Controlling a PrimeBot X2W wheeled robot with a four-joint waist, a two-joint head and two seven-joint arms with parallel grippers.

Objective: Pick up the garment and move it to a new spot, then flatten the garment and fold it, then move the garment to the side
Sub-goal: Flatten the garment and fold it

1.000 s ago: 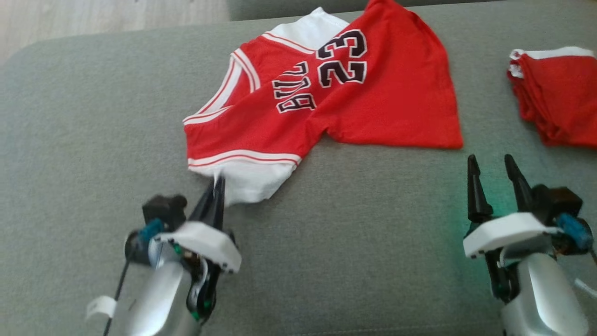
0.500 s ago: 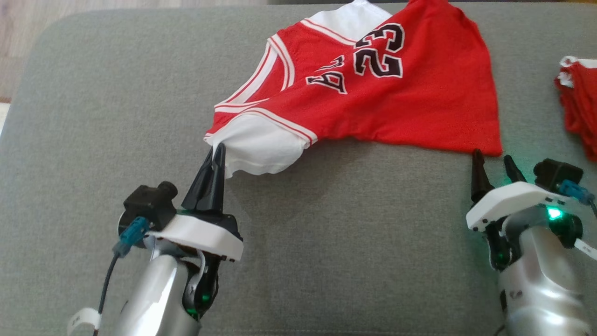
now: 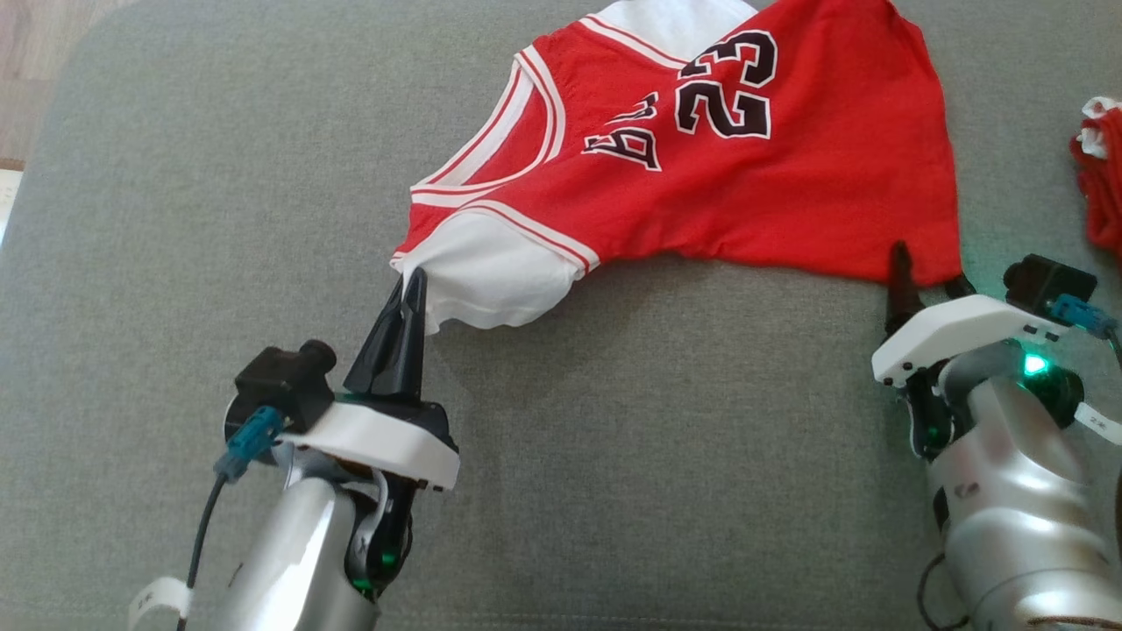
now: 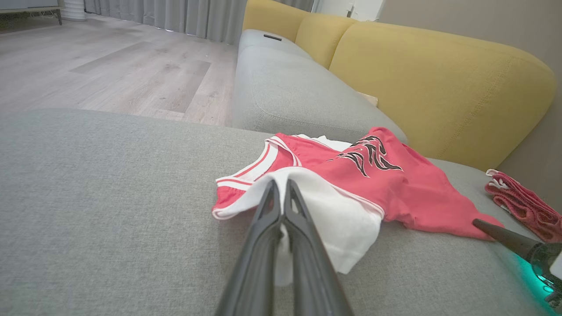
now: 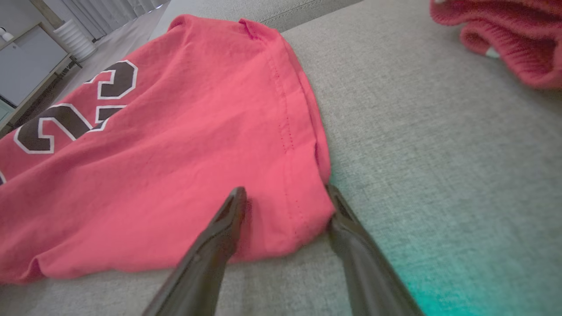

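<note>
Rumpled red jersey; white sleeve pinched in left fingers; right fingers spread astride hem

Probably a living room: yellow-backed sofa, curtains, wood floor.

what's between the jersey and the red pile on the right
Bare grey cushion lies between the jersey and the red pile, with nothing on it. Both the head view and the right wrist view show that stretch.
</note>
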